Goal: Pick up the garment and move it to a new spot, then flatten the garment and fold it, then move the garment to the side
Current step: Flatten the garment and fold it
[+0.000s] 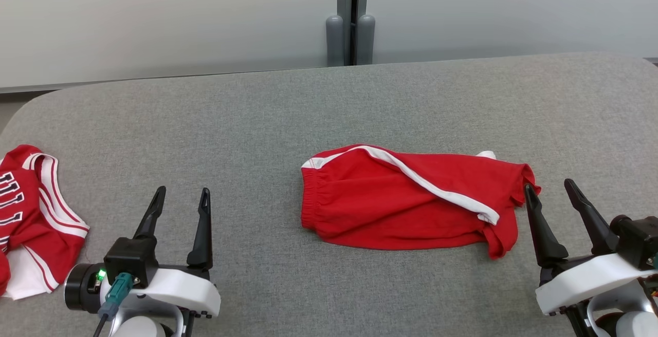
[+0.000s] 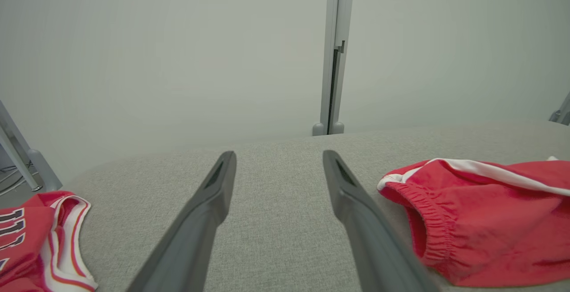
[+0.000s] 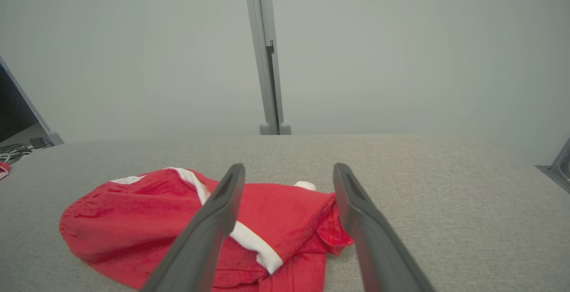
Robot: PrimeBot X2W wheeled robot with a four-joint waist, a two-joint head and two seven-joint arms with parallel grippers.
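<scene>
The red shorts (image 1: 390,208) lie on the grey cloth-covered table (image 1: 257,121), a little toward 4 o'clock from the middle of the head view. The elastic waistband (image 1: 308,198) faces 9 o'clock and the leg hems (image 1: 522,183) face 3 o'clock. They look like thin, light knit: limp, prone to sag and bunch when lifted, not slippery and not fragile. The gathered waistband and the stitched hems are likely the firmest places to pinch, better than the loose middle crossed by the white stripe (image 1: 437,185). The right gripper (image 1: 548,185) sits low at 4 o'clock with its fingers spread and pointing toward 12. In its wrist view the hem corner lies between the fingers, though they do not touch the cloth. The left gripper (image 1: 183,190) is moving above the table at 8 o'clock, also spread and empty, well apart from the waistband. Further toward 9 o'clock, a red-and-white jersey (image 1: 31,208) sits at the table edge.
</scene>
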